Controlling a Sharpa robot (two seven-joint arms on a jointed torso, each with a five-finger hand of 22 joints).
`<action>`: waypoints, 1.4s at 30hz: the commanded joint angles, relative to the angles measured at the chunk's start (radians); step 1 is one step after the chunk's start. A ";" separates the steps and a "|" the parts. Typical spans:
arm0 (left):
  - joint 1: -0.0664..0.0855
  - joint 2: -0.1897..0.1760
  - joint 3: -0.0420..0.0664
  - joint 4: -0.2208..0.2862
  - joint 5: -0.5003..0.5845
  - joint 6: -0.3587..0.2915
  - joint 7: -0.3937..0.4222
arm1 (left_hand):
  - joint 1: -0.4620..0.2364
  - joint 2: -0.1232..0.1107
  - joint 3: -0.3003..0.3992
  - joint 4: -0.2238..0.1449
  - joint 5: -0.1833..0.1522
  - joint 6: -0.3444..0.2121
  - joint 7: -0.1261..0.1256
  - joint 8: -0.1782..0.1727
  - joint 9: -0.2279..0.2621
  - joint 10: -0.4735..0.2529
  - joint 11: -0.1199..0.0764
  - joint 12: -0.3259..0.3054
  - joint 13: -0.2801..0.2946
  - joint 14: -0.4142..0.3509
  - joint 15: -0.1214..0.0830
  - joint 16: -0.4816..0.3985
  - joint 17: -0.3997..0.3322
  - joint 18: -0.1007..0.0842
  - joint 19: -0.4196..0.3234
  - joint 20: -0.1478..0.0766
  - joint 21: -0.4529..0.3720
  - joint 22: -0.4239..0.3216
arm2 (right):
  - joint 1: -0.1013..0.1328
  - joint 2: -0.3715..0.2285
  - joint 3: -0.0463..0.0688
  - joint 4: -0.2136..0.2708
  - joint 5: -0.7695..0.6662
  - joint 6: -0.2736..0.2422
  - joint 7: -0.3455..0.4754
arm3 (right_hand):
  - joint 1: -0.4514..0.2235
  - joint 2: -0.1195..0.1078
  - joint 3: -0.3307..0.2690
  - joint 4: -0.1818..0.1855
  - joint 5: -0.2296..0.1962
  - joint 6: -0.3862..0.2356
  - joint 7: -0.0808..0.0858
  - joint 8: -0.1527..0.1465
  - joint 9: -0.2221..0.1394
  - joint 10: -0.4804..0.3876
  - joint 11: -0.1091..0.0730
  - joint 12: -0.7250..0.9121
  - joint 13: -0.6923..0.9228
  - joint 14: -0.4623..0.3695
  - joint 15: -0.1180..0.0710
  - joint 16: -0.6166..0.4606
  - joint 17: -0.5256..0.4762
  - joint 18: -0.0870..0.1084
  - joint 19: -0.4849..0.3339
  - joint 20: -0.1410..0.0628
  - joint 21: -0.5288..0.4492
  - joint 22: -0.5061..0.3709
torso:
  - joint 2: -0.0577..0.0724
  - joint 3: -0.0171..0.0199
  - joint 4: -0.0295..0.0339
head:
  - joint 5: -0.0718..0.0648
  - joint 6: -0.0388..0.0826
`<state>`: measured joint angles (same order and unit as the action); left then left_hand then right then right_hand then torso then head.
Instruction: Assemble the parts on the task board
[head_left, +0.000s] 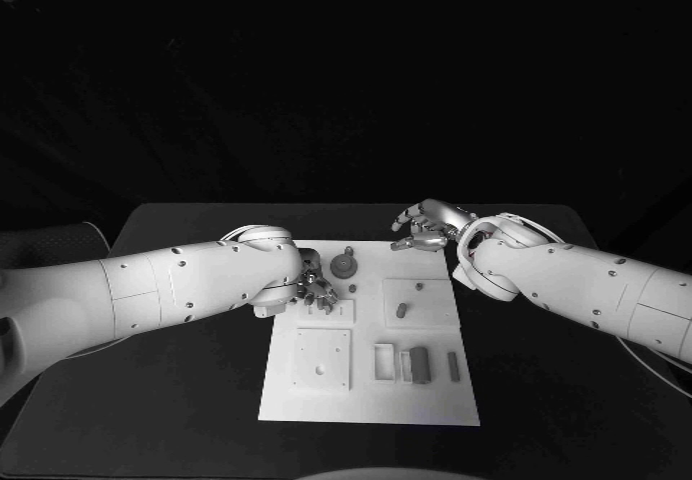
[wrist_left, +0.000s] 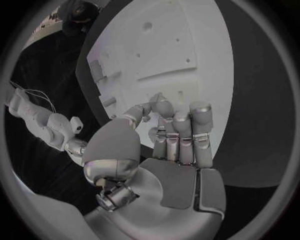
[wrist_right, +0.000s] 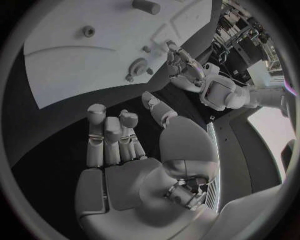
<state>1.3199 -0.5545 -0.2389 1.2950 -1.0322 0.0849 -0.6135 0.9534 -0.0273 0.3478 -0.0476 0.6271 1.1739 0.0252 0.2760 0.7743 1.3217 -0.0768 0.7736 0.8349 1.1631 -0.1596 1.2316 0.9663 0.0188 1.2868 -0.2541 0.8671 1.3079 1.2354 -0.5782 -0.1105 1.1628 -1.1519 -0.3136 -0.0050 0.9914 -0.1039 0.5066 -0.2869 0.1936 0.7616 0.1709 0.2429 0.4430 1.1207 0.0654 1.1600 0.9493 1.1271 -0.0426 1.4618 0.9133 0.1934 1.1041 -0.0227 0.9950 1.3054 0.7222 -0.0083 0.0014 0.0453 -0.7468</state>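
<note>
Fingers (head_left: 320, 292) of my left hand (head_left: 307, 288) are curled down onto the white rectangular task board (head_left: 433, 400) near its 10 o'clock corner, tips bunched over a small oblong plate there; I cannot tell whether they pinch anything. In the left wrist view those fingers (wrist_left: 187, 131) lie close together with the thumb bent across toward them. My right hand (head_left: 427, 227) hovers at the board's 1 o'clock corner, its fingers (head_left: 410, 219) loosely bent and apart, holding nothing; the right wrist view shows the palm bare, fingers (wrist_right: 112, 137) side by side.

From largest down: the black tabletop (head_left: 144, 400) carries the board at its centre. On the board, a raised square plate (head_left: 323, 358) sits at 8 o'clock, a second square plate (head_left: 418, 302) at 2 o'clock. A round grey disc-shaped part (head_left: 345, 265) lies at 11 o'clock, just beside my left fingers. At 5 o'clock stand a narrow frame (head_left: 384, 361), a grey block-shaped part (head_left: 420, 365) and a slim grey bar (head_left: 453, 366), side by side.
</note>
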 joint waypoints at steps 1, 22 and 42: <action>0.000 0.004 0.001 0.001 -0.012 -0.022 0.013 | -0.004 0.003 0.242 -0.238 0.006 0.009 0.001 0.006 0.001 0.002 -0.007 0.005 0.001 0.003 -0.019 0.006 -0.002 0.071 0.004 -0.011 0.005 0.022 | 0.000 0.001 0.000 0.001 0.000 0.013 0.006 | 0.001 0.006 -0.003 0.004 0.005 0.002 0.008 0.005 -0.001 -0.009 -0.002 0.001 -0.002 -0.005 -0.001 -0.004 -0.001 0.068 0.003 -0.004 -0.003 0.001 | 0.000 -0.0003 0.0002 | -0.001 0.000; 0.000 0.004 0.001 0.005 -0.010 0.007 0.012 | -0.005 0.004 0.243 -0.238 0.010 0.009 0.000 0.007 0.003 0.001 -0.007 0.010 0.002 0.002 -0.020 0.010 -0.003 0.071 0.004 -0.011 0.009 0.021 | 0.000 0.003 0.000 -0.002 0.000 0.019 0.003 | 0.000 0.006 -0.003 0.004 0.005 0.002 0.008 0.005 -0.001 -0.009 -0.002 0.002 -0.002 -0.005 -0.001 -0.003 -0.002 0.068 0.003 -0.004 -0.003 0.001 | 0.000 0.0006 0.0006 | -0.001 -0.003; -0.001 0.001 0.001 0.007 -0.017 0.014 0.008 | -0.006 0.005 0.245 -0.240 0.032 0.009 -0.004 0.029 0.012 -0.001 -0.011 0.028 0.003 -0.001 -0.023 0.028 -0.005 0.071 0.001 -0.013 0.024 0.022 | 0.000 0.004 0.000 -0.005 0.000 0.020 0.003 | -0.003 0.007 -0.004 0.006 0.004 0.002 0.008 0.005 -0.002 -0.009 -0.002 0.002 -0.003 -0.005 -0.001 -0.003 -0.002 0.068 0.003 -0.003 -0.004 0.001 | 0.000 0.0003 -0.0003 | 0.004 -0.005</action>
<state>1.3194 -0.5541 -0.2389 1.2984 -1.0425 0.0856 -0.6119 0.9460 -0.0347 0.3486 -0.0500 0.6554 1.1774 0.0230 0.2993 0.7853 1.3181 -0.0802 0.7969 0.8367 1.1632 -0.1597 1.2540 0.9625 0.0187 1.2834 -0.2578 0.8865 1.3074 1.2354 -0.5754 -0.1105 1.1583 -1.1519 -0.3069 -0.0058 0.9914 -0.1039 0.5037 -0.2840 0.1936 0.7634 0.1730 0.2429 0.4423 1.1173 0.0620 1.1600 0.9477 1.1269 -0.0424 1.4618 0.9125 0.1934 1.1021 -0.0207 0.9950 1.3054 0.7218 -0.0080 0.0015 0.0496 -0.7518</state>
